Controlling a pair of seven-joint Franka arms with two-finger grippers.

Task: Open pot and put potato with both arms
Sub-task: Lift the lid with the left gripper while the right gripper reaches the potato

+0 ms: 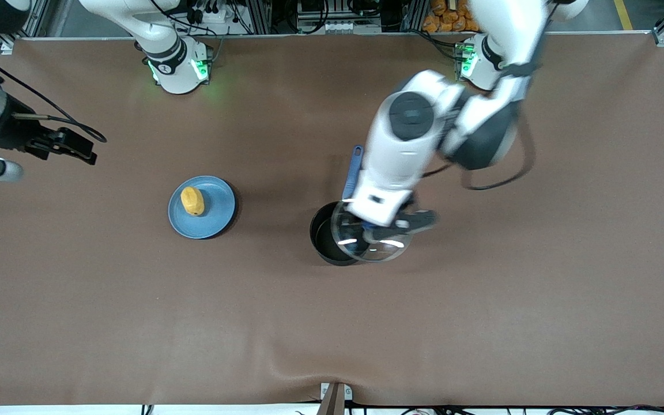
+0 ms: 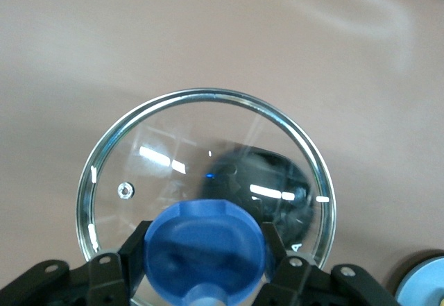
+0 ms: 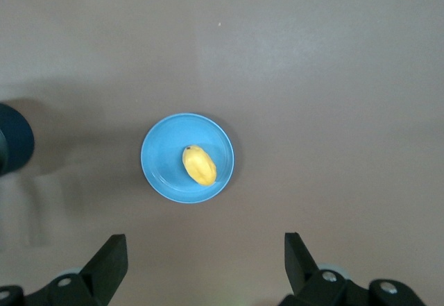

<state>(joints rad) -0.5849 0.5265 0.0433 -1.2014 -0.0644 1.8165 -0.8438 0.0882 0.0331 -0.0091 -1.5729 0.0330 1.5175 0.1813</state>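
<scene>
one pot [image 1: 332, 245], one lid [image 1: 373, 239], one potato [image 1: 192, 200] — one plate [image 1: 217, 216]

Left arm [image 1: 418, 132] is blurring w/ motion, its claw [image 1: 392, 223] & glass lid [image 1: 373, 236] covering part of pot [image 1: 326, 239]. Right claw [image 1: 61, 147] is running off frame edge; pot interior is showing nothing legible.

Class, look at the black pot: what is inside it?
Nothing shows in the pot; the glass lid held by the left end effector covers part of it. The potato lies on the plate.
</scene>
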